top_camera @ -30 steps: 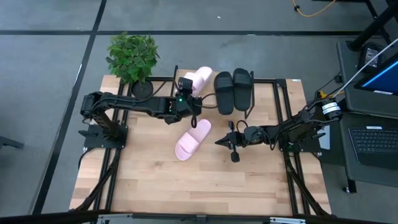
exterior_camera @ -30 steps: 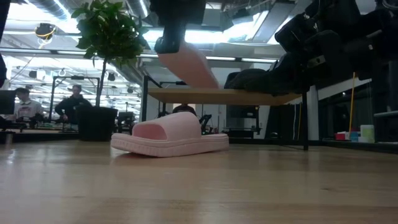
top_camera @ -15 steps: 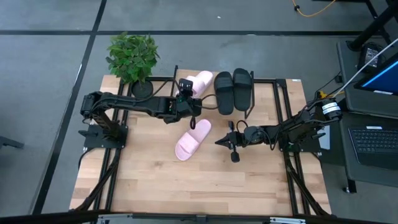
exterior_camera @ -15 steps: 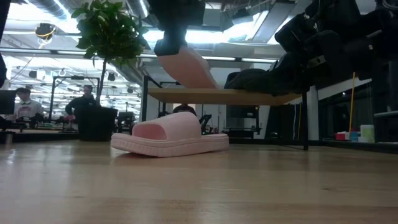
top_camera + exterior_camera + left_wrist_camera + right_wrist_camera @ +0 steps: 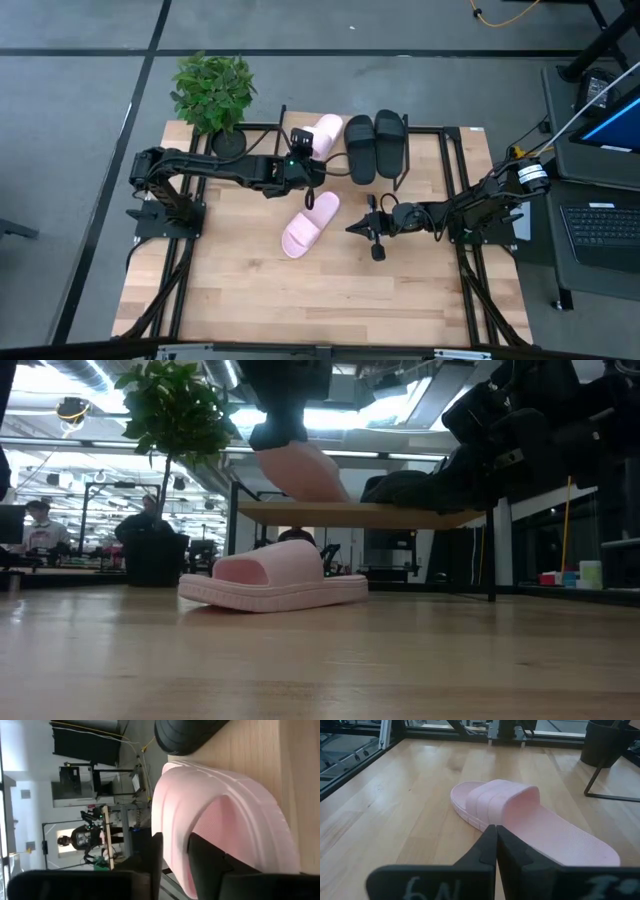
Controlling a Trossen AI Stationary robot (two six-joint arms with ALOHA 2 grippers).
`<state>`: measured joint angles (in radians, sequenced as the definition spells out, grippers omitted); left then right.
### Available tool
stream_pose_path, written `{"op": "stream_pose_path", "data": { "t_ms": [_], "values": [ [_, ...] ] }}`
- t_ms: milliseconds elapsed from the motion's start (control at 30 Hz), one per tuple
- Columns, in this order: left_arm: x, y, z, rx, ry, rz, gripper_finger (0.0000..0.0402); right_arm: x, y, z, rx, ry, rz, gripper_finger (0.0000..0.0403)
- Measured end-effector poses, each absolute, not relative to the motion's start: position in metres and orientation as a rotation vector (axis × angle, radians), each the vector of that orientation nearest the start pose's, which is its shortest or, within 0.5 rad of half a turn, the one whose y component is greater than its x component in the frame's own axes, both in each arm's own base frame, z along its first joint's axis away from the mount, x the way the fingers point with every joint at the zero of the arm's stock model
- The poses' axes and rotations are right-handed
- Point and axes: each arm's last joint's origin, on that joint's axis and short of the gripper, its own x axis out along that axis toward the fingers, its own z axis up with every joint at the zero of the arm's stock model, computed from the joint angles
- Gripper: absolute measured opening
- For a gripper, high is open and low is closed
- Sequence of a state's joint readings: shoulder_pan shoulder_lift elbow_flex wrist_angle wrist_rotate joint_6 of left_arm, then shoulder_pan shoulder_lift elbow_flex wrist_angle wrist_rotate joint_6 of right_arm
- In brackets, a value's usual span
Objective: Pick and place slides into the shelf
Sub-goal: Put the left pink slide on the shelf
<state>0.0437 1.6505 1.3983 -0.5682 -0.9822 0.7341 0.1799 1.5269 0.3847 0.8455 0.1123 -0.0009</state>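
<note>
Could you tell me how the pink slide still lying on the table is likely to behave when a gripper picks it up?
The pink slide on the table looks like thick moulded foam, so probably light and fairly stiff, flexing little. Its flat sole lies flush on the wooden table, so it should slide rather than roll or tip. The raised strap looks like the easiest hold.

Two slides are showing light pink: one on the shelf (image 5: 322, 131), one on the desk (image 5: 311, 224), its strap ribbed. Two more slides (image 5: 374, 146) are showing black. The shelf (image 5: 380, 515) is showing a light wood top over black legs. The desk (image 5: 250, 280) is wearing pale wood planks. The plant (image 5: 212, 90) is showing green leaves above a black pot.
</note>
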Motion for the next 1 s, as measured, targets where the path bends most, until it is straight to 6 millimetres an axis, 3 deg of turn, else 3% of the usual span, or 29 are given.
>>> {"op": "stream_pose_path", "data": {
  "t_ms": [233,667,1000],
  "values": [
    [0.351,0.036,0.301,0.953,1.062,0.579,0.0112,0.254,0.043,0.141,-0.044,0.293,0.067,0.0010],
    [0.353,0.034,0.299,0.822,0.997,0.515,0.0115,0.254,0.043,0.141,-0.043,0.293,0.068,0.0010],
    [0.350,0.026,0.303,0.957,1.044,0.667,0.0115,0.254,0.043,0.141,-0.043,0.293,0.069,0.0010]
  ]
}}
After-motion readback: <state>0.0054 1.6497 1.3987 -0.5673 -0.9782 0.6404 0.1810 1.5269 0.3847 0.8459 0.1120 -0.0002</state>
